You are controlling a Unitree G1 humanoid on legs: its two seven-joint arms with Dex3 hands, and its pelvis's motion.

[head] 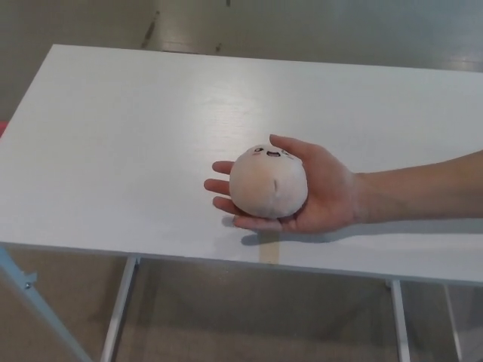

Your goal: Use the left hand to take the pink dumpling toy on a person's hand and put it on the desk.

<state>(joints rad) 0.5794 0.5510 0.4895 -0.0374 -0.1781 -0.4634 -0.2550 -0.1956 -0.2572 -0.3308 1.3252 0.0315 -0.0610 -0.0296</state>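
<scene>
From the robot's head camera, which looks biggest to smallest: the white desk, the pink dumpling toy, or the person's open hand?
1. White desk, by far the largest.
2. Person's hand.
3. Pink dumpling toy, though it hides part of the hand, so these two look close.

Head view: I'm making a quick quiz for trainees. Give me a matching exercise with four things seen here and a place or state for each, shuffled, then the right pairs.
Things:
1. pink dumpling toy
2. person's hand
3. desk
4. strip of tape

Places or states:
A. white top, bearing no other loose item
B. stuck at the desk's near edge, below the hand
C. resting in an open palm
D. reaching in from the picture's right, palm up

Pairs: 1-C, 2-D, 3-A, 4-B
</scene>
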